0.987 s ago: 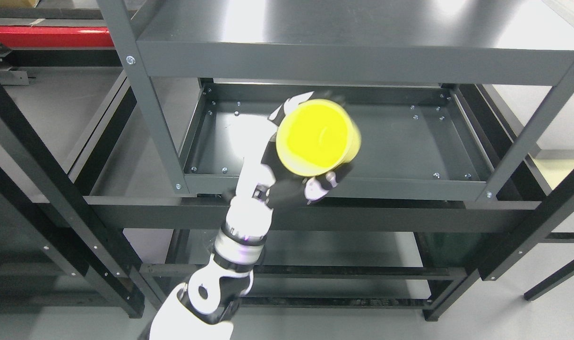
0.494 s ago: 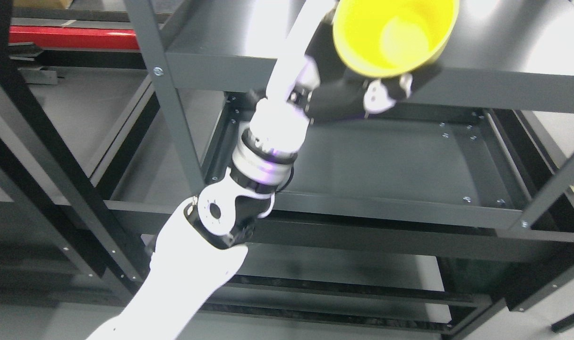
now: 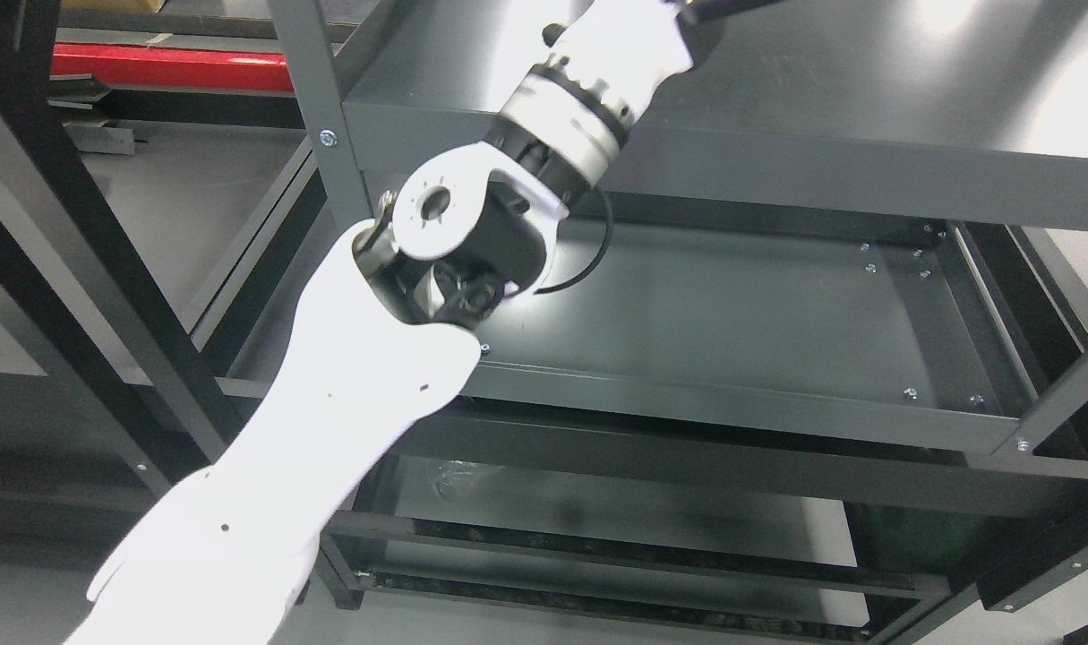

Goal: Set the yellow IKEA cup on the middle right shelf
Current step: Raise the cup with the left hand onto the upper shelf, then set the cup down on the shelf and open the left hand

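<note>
The yellow cup does not show in the head view. My left arm (image 3: 346,385) comes in from the lower left and reaches steeply upward across the grey shelf unit. Its wrist (image 3: 588,81) lies over the front edge of the upper shelf board (image 3: 866,90). The hand is cut off by the top edge of the picture; only a dark sliver of its base (image 3: 718,7) remains, so what it holds is hidden. The right arm is out of view.
Below the upper board lies a recessed grey shelf tray (image 3: 758,305) with bolts at its corners. A grey upright post (image 3: 315,98) stands just left of the arm. Black frame beams (image 3: 87,269) cross at the left, with a red bar (image 3: 167,67) behind them.
The left arm rose further and carried the hand and the yellow cup out past the top edge. The whole picture shifted too, so the camera has moved.
</note>
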Robot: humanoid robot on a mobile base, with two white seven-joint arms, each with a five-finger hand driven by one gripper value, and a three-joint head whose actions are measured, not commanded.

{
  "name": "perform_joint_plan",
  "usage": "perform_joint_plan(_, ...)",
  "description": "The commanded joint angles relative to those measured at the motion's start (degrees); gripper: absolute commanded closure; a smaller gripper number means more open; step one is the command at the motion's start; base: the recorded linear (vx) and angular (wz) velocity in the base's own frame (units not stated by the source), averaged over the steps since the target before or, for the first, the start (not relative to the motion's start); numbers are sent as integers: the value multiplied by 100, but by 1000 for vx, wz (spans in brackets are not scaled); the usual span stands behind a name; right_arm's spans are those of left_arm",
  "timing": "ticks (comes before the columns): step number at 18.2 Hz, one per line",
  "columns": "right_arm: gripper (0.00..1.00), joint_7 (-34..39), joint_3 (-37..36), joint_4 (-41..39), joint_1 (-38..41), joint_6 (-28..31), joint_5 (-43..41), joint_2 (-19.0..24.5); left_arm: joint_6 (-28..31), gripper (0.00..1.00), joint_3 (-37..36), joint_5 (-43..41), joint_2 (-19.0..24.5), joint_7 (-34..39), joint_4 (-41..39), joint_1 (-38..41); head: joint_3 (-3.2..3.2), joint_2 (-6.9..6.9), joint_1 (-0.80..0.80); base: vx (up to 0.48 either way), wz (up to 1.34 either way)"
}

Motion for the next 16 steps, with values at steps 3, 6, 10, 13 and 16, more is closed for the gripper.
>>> perform_joint_plan(3, 1, -4, 97, 0, 79, 4, -141, -100, 700, 100, -467, 1784, 100, 142, 1962, -1051, 0, 0, 0, -8, 5)
perform_joint_plan(6, 1, -4, 97, 0, 79, 4, -141, -100, 753, 100, -722, 1347, 100, 186, 2480, -1165, 0, 0, 0, -10, -8)
perform_joint_plan(10, 1, -4, 97, 0, 79, 4, -141, -100, 832, 97, -723, 931, 100, 203, 2596, -1165, 0, 0, 0, 0, 0)
perform_joint_plan(13, 1, -4, 97, 0, 79, 4, -141, -100, 946, 90, -880, 896, 100, 247, 2561, -1139, 0, 0, 0, 0, 0)
perform_joint_plan(16, 1, -4, 97, 0, 79, 4, -141, -100, 1105, 84, -1082, 896, 100, 265, 2570, -1139, 0, 0, 0, 0, 0)
